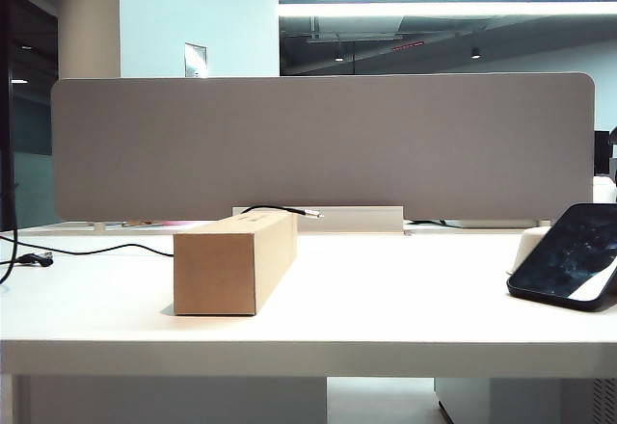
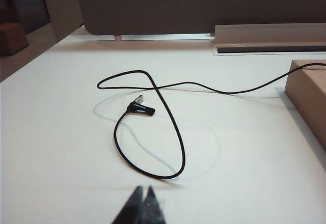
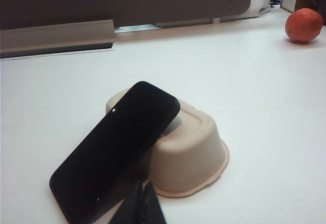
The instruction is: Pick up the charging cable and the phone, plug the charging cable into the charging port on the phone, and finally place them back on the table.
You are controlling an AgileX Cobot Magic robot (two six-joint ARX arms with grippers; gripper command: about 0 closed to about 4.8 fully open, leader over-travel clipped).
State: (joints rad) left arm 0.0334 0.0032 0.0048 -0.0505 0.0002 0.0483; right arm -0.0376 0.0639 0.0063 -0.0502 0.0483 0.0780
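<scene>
Black glossy phone (image 3: 113,150) tilted on upturned tray (image 3: 191,150), black cable (image 2: 163,127) looped, left claw (image 2: 140,203) and right claw (image 3: 142,201) pressed together

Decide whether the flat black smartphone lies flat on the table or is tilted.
Tilted: the flat black smartphone leans against an upturned beige moulded tray, its lower end on the white table.
</scene>
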